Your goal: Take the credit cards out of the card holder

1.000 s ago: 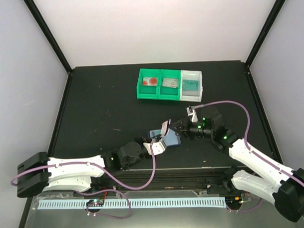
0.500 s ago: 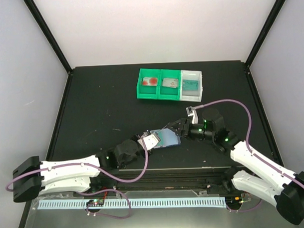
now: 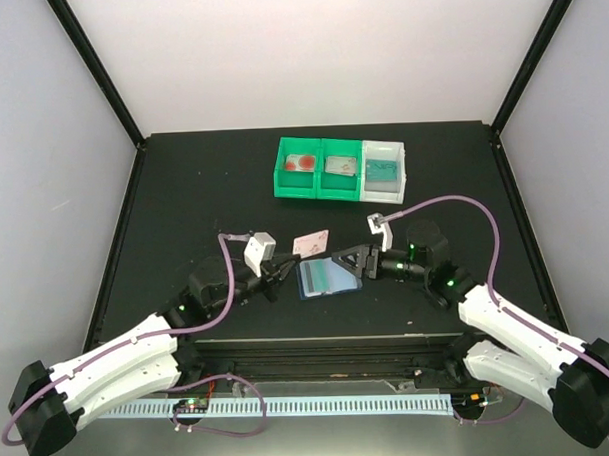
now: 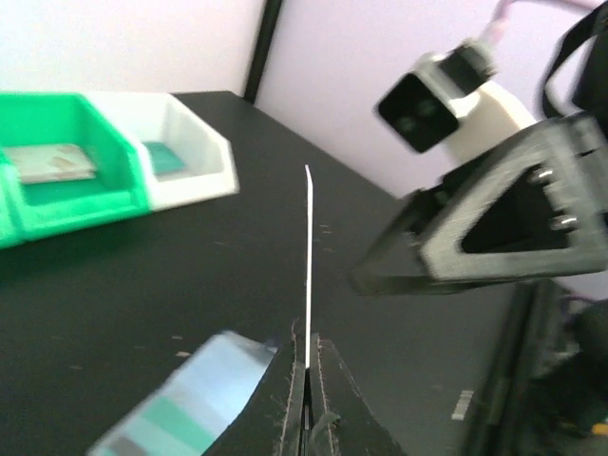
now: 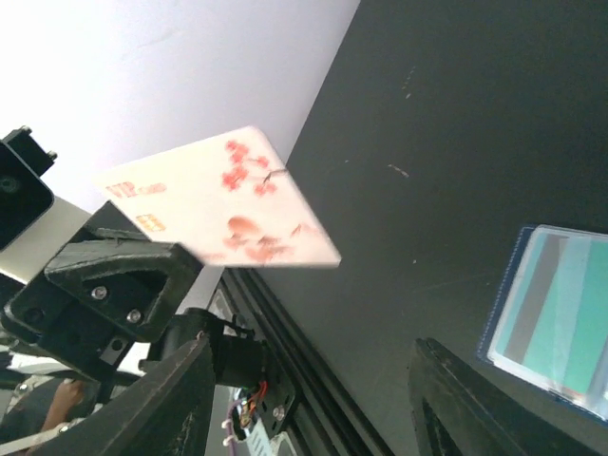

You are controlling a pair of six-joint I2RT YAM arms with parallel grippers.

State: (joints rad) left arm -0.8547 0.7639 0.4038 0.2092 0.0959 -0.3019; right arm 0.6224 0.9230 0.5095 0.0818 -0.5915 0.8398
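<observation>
My left gripper (image 3: pixel 284 269) is shut on a white credit card with red marks (image 3: pixel 312 243), held clear of the table. In the left wrist view that card (image 4: pixel 309 266) stands edge-on between the closed jaws (image 4: pixel 307 372). The card holder (image 3: pixel 329 277) lies open and flat on the black table, with a teal card (image 5: pixel 549 309) showing in its pale pocket. My right gripper (image 3: pixel 348 266) hovers at the holder's right edge, open, with nothing between its fingers (image 5: pixel 161 399). From the right wrist the held card (image 5: pixel 218 204) floats to the left of the holder (image 5: pixel 570 375).
At the back of the table stand a green two-compartment bin (image 3: pixel 318 185) and a white bin (image 3: pixel 385 193), each compartment with a card in it. The two grippers face each other closely across the holder. The table's front rail (image 3: pixel 319 343) runs in front of it.
The right gripper has opened and let go of the white and red card. The left gripper has drawn back to the left and up with the white and red card.
</observation>
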